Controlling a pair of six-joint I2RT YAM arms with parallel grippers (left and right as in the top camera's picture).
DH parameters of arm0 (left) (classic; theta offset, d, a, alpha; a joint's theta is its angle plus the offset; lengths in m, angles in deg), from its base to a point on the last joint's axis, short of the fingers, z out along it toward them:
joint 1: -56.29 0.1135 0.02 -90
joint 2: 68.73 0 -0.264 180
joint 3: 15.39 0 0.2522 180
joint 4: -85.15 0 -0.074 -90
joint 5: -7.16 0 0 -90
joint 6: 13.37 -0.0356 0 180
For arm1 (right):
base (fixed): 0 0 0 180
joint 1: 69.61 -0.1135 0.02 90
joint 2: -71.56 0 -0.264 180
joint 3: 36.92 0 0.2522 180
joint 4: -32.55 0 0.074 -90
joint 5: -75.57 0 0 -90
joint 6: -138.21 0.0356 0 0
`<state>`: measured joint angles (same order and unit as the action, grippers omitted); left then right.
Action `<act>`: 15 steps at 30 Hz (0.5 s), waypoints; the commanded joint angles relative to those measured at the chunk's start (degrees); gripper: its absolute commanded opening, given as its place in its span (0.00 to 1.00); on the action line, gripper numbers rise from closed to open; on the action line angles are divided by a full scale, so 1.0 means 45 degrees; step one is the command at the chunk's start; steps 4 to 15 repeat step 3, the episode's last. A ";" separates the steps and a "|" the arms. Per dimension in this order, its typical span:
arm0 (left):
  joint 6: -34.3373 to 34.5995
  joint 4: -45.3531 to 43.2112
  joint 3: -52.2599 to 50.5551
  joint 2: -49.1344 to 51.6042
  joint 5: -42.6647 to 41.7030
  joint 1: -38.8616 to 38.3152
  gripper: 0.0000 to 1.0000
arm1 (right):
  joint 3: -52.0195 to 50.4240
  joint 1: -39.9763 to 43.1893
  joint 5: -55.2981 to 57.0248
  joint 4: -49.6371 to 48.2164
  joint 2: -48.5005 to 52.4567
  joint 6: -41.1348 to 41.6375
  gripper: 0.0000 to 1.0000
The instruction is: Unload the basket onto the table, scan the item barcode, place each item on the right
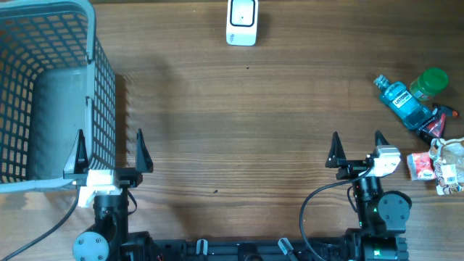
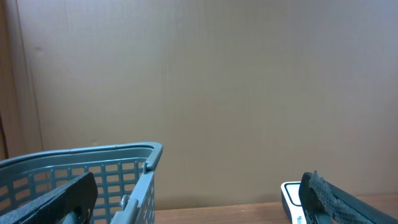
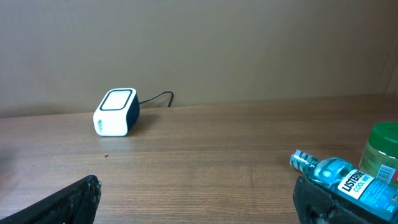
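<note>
— What's happening at the table?

— Nothing is being held. The left gripper (image 1: 110, 151) is hanging beside the grey basket (image 1: 43, 87) with its jaws spread wide and bare. The right gripper (image 1: 357, 148) is standing the same way, spread and holding nothing.

— And the things to scan?

— They're lying in a cluster at the right edge: a blue mouthwash bottle (image 1: 403, 101), a green-capped jar (image 1: 429, 82) touching it, and some small packets (image 1: 435, 167) nearer the arm. The white scanner (image 1: 241, 22) is sitting at the far edge, well apart from them.

— So how should the pick go?

— I'd say the right arm is best placed. It should be closing across the bottle's narrow body, away from the label, so the barcode is left facing the scanner's window.

— The surface?

— A wood-grain tabletop (image 1: 239, 130), smooth and flat, with a plain brownish wall (image 3: 249, 43) behind. The bottle is looking slick, so a rolling slip seems possible.
</note>
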<state>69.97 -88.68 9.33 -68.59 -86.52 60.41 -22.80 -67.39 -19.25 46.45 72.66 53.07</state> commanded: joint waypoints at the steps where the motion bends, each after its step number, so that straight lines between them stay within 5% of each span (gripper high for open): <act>1: 0.2521 0.2550 -0.2365 0.0049 0.1744 0.0117 1.00 | -0.0005 0.0058 0.0219 -0.0024 -0.0199 -0.0078 1.00; 15: 0.2526 0.2550 -0.2365 0.0049 0.1744 0.0117 1.00 | 0.0000 0.0058 0.0219 -0.0024 -0.0199 -0.0078 1.00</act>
